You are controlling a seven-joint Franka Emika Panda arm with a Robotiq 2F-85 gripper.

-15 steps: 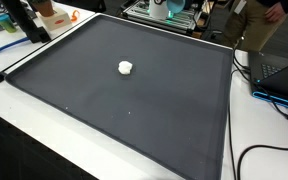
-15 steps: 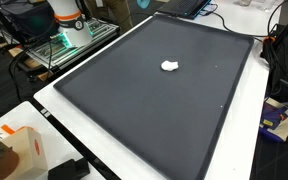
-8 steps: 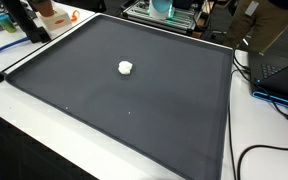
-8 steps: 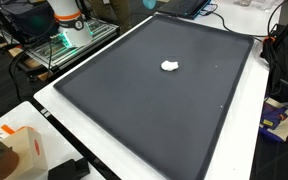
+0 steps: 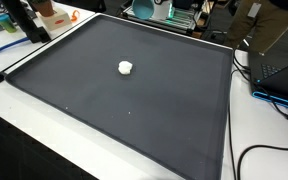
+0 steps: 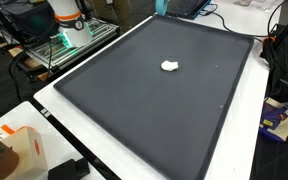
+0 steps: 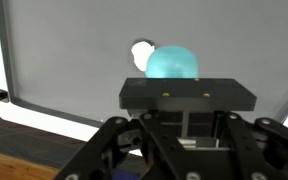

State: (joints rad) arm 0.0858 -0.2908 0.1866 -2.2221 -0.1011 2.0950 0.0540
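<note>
Teal object [image 7: 172, 62] sits at the raised jaws by the mat's [image 5: 134, 120] edge; clamping unclear.

Mat [image 5: 134, 110] lies on tabletop [image 5: 24, 105] and covers most of it. Lump [image 5: 126, 68] sits on mat, off-centre. Ball [image 5: 144, 8] hangs above one mat edge, well apart from lump. Laptop [image 5: 279, 72] and cable [image 5: 259, 150] lie on tabletop just beside mat. Carton [image 6: 19, 150] stands off a mat corner.
</note>
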